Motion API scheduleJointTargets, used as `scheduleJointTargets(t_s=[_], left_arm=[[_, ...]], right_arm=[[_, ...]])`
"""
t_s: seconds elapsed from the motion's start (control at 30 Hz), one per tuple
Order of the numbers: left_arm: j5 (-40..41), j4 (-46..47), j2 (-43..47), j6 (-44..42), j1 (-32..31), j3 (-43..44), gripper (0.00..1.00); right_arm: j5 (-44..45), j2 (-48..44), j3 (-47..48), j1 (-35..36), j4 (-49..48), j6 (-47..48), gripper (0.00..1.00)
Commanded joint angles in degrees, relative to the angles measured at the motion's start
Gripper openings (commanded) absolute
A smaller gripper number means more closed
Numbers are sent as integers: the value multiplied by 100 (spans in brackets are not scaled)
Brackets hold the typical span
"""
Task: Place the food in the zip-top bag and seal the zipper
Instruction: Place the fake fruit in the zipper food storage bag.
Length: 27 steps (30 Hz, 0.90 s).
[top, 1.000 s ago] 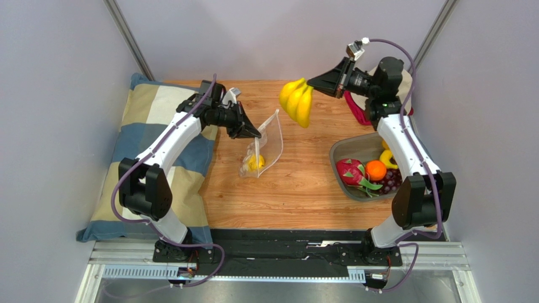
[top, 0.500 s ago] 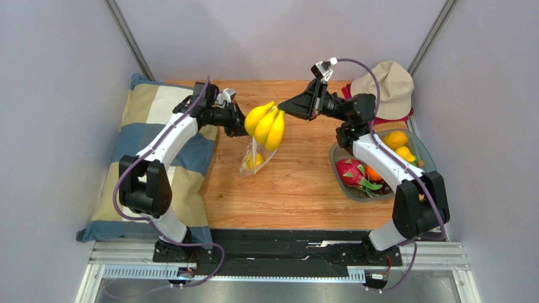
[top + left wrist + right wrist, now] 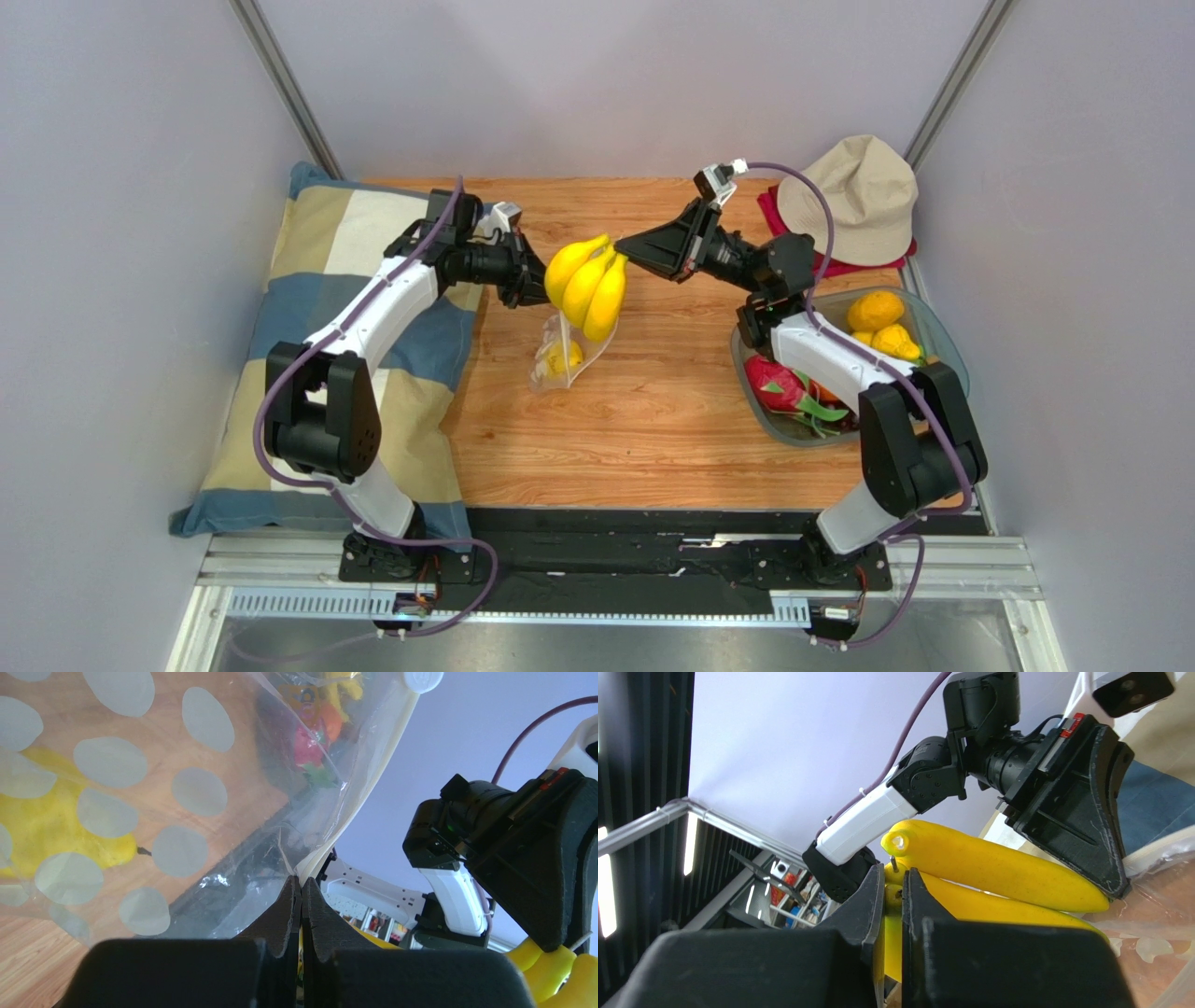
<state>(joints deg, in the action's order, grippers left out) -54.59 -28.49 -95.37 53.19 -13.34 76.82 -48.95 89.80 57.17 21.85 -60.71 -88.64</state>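
Observation:
My right gripper is shut on the stem of a yellow banana bunch, also in the right wrist view, and holds it above the mouth of the dotted zip-top bag. My left gripper is shut on the bag's upper edge by the whitish zipper strip and lifts it. A yellow fruit lies inside the bag, also in the left wrist view. A dragon fruit, an orange and yellow fruits lie in the grey tray.
A checked pillow lies at the left under my left arm. A beige hat on a red cloth sits at the back right. Grey walls close in both sides.
My right gripper has carried the bananas a little left and toward the front to just above the bag's mouth. My left gripper has kept hold of the bag's edge.

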Motion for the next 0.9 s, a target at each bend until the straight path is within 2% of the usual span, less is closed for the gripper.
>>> scheduleJointTargets(t_s=[0.0,0.33,0.6,0.77,0.87], left_arm=[[-403,423,10,420,42,-132,0],[-614,713,-8,684,201,-272,0],[-878,1214,-34,1105,244,-369,0],[-1150,2161,-17,1781,367,-780,0],[-1352,3260,-25,2546,438,-1088,0]], right_arm=[[658,143,-153,-5,94,347,0],[878,11,-197,-119,806,391,0],[1106,221,259,-180,920,295,0],[1457,415,593,-172,1394,383,0],[1459,538,717,-189,1482,383,0]])
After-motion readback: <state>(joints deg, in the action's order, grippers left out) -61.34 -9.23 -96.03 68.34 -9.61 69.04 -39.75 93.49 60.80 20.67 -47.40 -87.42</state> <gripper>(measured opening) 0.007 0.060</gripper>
